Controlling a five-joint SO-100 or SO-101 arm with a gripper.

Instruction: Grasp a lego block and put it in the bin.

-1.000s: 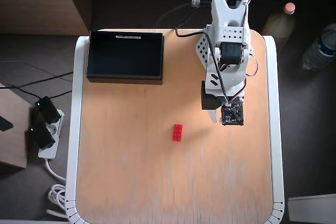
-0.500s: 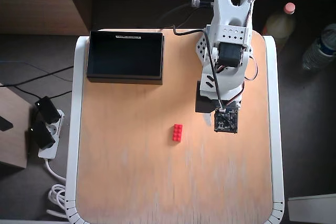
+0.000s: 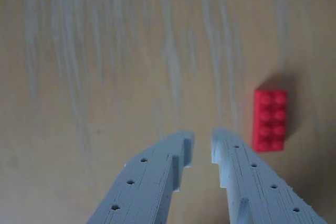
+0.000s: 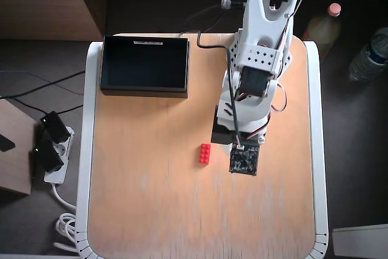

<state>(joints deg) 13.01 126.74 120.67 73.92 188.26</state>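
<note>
Although the gripper [image 3: 202, 148] hangs close above the tabletop [image 3: 105, 66], the wrist view shows the lego block [image 3: 270, 120] off to the right of the fingertips, not between them. The two pale fingers [image 3: 157, 177] stand only a narrow slit apart, nearly closed, and hold nothing. The block's long axis runs up and down in that view, roughly in line with the fingers, so I judge the coming move to be a sideways shift toward the block with the jaws spread wider first; as they stand now the slit looks too narrow for the brick.

From the overhead view the block [image 4: 205, 153] lies near the middle of the tabletop [image 4: 145, 210], just to the left of the arm's wrist [image 4: 244, 159], while the bin [image 4: 144, 65] sits at the far left corner, well apart from both. That view places block and bin together, which the wrist camera cannot, since the bin is outside it. The fingertips, however, are hidden under the wrist from above; only the wrist view shows their gap and the offset.
</note>
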